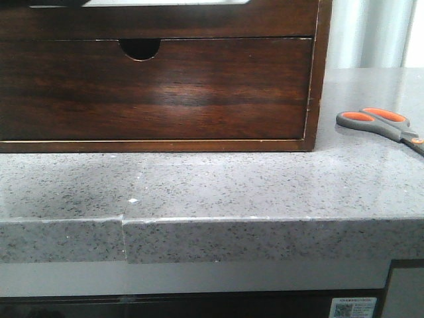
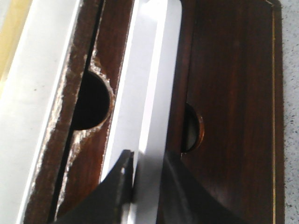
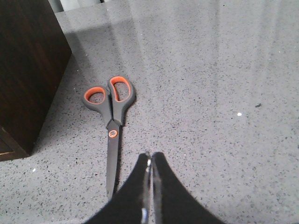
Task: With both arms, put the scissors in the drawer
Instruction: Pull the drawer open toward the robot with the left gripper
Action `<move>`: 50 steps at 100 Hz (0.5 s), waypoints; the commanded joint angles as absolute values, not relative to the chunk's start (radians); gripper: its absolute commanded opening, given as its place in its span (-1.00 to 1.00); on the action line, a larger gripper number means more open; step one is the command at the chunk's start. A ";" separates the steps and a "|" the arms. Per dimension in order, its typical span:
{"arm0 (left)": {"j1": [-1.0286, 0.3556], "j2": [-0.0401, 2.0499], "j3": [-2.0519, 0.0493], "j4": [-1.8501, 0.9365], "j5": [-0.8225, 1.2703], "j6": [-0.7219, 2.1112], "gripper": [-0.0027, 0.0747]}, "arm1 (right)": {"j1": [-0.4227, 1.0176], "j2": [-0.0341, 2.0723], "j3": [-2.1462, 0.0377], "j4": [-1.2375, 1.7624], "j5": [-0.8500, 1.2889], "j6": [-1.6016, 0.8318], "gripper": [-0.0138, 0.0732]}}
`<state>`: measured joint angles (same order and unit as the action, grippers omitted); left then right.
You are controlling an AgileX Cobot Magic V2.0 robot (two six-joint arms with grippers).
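Grey-orange scissors [image 3: 111, 122] flat on table [image 3: 210, 70]; right pincer [image 3: 150, 161] closed, empty; left pincer [image 2: 147, 163] narrow, straddling white drawer [image 2: 149, 84] edge.

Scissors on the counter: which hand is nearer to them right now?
Right. The right hand hovers shut just beside the scissors blade tip. The left hand is at the drawer on the wooden cabinet, with no scissors in its view.

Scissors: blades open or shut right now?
Shut. The scissors lie flat on the counter, blades together as one dark strip, handle loops side by side.
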<state>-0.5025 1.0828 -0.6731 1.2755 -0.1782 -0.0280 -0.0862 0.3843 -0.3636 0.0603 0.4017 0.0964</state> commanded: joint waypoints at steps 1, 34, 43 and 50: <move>-0.510 1.079 -0.690 1.274 -0.138 -0.039 -0.89 | -0.092 0.400 -0.391 0.058 0.331 0.092 -0.82; -0.510 1.079 -0.690 1.276 -0.104 -0.039 -0.99 | -0.092 0.400 -0.391 0.058 0.331 0.092 -0.82; -0.510 1.078 -0.690 1.276 -0.125 -0.039 -0.99 | -0.092 0.400 -0.391 0.058 0.331 0.092 -0.82; -0.519 1.067 -0.690 1.276 -0.130 -0.039 -0.99 | -0.092 0.400 -0.391 0.058 0.331 0.092 -0.82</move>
